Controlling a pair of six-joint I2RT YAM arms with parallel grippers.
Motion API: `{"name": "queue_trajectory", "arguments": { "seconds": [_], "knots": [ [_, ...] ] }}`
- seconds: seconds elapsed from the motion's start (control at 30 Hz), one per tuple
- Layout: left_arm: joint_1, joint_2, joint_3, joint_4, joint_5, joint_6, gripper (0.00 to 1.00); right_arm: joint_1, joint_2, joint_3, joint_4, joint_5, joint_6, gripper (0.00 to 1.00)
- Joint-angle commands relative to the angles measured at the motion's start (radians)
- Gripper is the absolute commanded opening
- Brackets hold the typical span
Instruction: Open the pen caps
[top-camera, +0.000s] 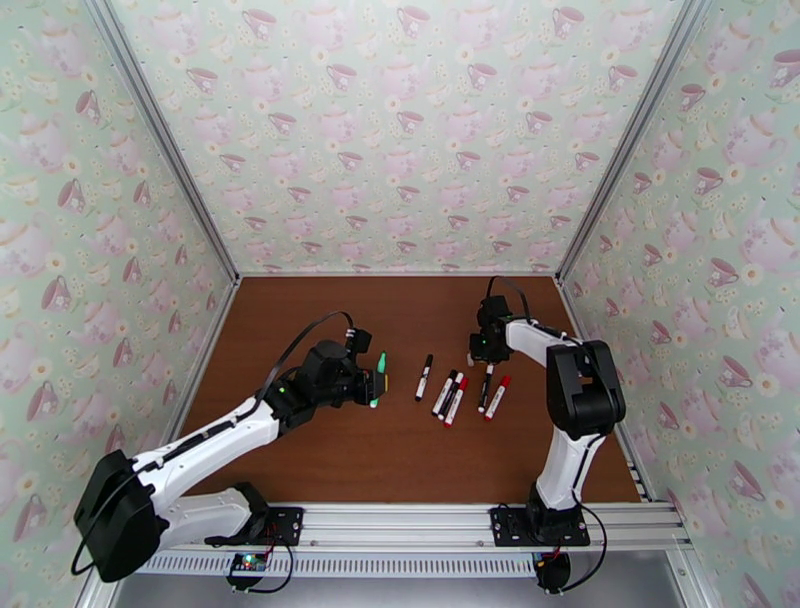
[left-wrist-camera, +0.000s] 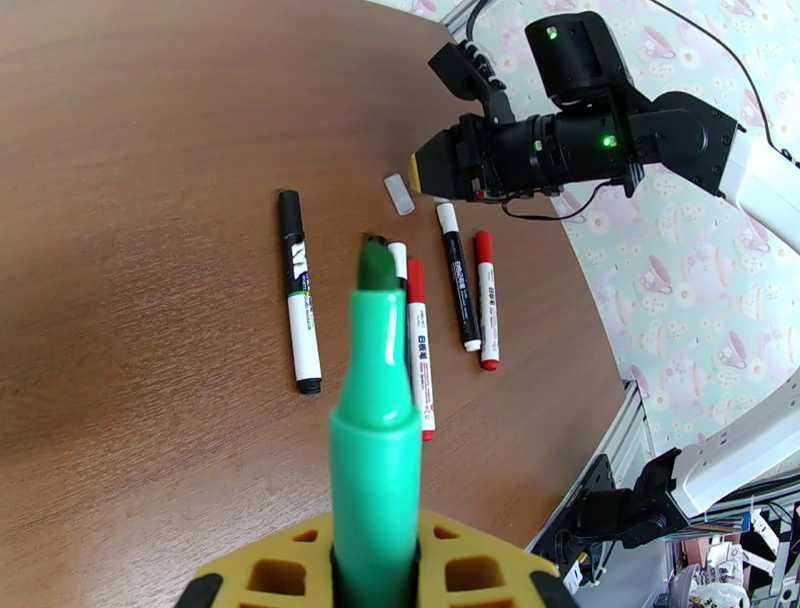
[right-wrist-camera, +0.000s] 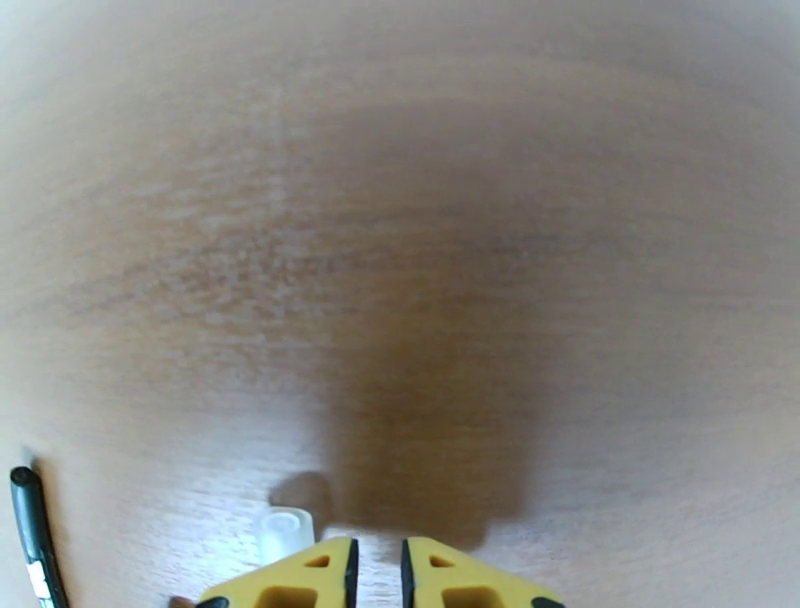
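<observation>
The left tool (left-wrist-camera: 375, 565) was clamped on an uncapped green pen (left-wrist-camera: 376, 400). The right tool (right-wrist-camera: 377, 575), jaws together, hung low over the bench (right-wrist-camera: 400, 200), just beside a pale loose cap (right-wrist-camera: 284, 527). Between the arms lay 6 pens (left-wrist-camera: 303, 320) wearing red and black caps (left-wrist-camera: 290, 212).

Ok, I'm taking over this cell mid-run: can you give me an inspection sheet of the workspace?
Surface: brown table, no marks seen.
Job's things: six pens lying in a row; green marker uncapped, held up; pale cap loose on the table.
Clutter: nothing seen.
Grippers: left gripper shut on green marker; right gripper shut, empty, low beside pale cap.
Cables: black cable looped above left arm.
Surroundings: teacup wallpaper, metal frame.
</observation>
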Motion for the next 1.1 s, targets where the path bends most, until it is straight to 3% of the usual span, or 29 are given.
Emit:
{"name": "queue_trajectory", "arguments": {
  "seconds": [0.0,0.27,0.6,0.87,1.07],
  "knots": [
    [0.007,0.001,0.002,0.022,0.006,-0.009,0.12,-0.004,0.026,0.032,-0.007,0.005,-0.019,0.21],
    [0.007,0.008,0.011,0.014,-0.008,-0.009,0.12,-0.003,0.025,0.04,-0.018,-0.009,-0.019,0.28],
    [0.007,0.022,0.017,0.012,-0.003,-0.007,0.13,-0.002,-0.018,0.025,-0.028,-0.016,-0.007,0.29],
    [0.007,0.009,0.023,0.011,0.001,0.016,0.14,-0.001,-0.199,-0.113,0.029,-0.012,0.084,0.3],
    [0.011,0.011,0.047,-0.068,-0.058,0.045,0.14,0.027,-0.436,-0.303,0.12,-0.1,0.164,0.37]
  ]
}}
